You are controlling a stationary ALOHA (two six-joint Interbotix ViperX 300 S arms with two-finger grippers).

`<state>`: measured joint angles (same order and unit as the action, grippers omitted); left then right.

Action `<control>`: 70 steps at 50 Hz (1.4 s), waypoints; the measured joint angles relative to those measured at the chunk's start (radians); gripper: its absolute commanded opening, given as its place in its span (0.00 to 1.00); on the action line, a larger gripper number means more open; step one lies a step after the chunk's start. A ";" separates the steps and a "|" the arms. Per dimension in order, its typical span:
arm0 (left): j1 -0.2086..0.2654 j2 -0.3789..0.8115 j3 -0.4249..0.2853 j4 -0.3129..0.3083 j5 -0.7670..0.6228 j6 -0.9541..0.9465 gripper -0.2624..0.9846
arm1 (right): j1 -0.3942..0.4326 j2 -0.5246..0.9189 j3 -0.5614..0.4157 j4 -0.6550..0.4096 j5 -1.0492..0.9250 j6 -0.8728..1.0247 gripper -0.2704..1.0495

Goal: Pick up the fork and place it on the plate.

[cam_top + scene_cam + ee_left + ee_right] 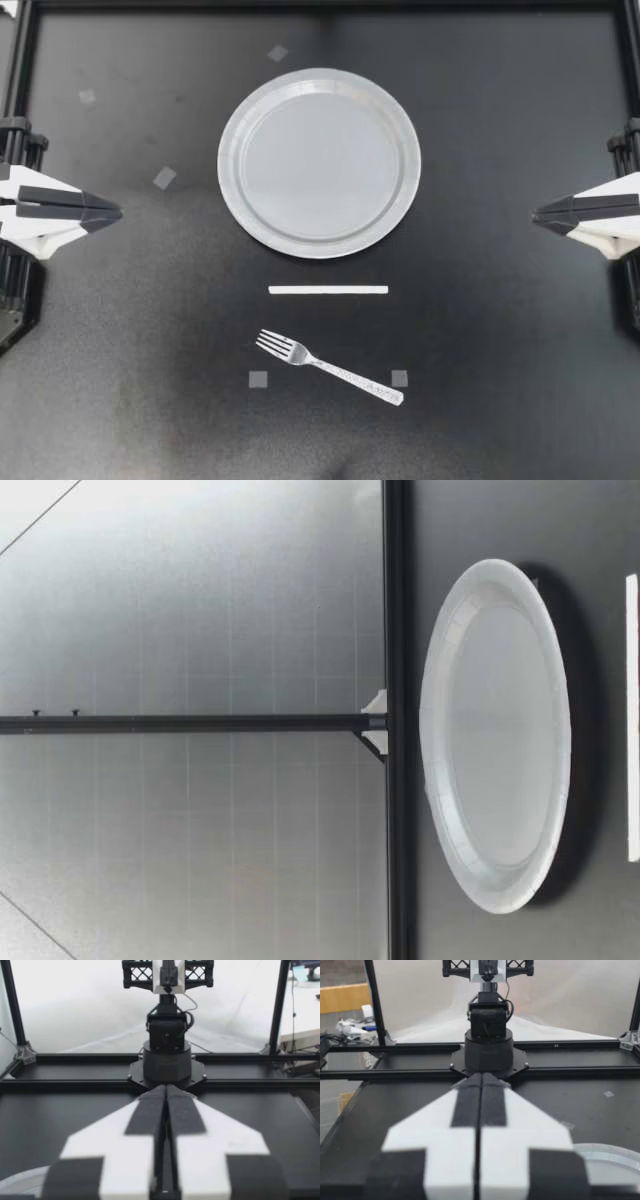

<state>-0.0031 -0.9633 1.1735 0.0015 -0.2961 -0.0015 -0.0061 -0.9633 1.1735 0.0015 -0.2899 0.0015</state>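
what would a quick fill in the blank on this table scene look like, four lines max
1. A white strip lies between the fork and the ____.
2. The plate has ____ on it.
3. My left gripper and right gripper are both ____.
4. The fork's tines point toward the side of my ____ gripper.
Missing words: plate; nothing; shut; left

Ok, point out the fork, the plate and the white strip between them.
fork [335, 370], top view, where neck meets handle.
plate [229, 163], top view, on its rim.
white strip [328, 290], top view, its middle.
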 measured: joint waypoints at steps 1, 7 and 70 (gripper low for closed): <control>0.002 -0.002 -0.002 0.000 0.000 0.000 0.23 | 0.000 0.000 0.000 0.000 0.000 0.000 0.17; 0.002 -0.055 -0.002 -0.002 0.011 -0.008 0.18 | -0.003 -0.029 0.000 0.029 0.000 0.008 0.15; 0.002 0.048 -0.089 -0.066 0.414 -0.143 0.77 | 0.135 1.143 -0.801 0.225 0.790 0.101 0.61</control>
<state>-0.0015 -0.9158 1.0845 -0.0644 0.1181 -0.1442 0.1289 0.1795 0.3728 0.2270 0.5001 0.1028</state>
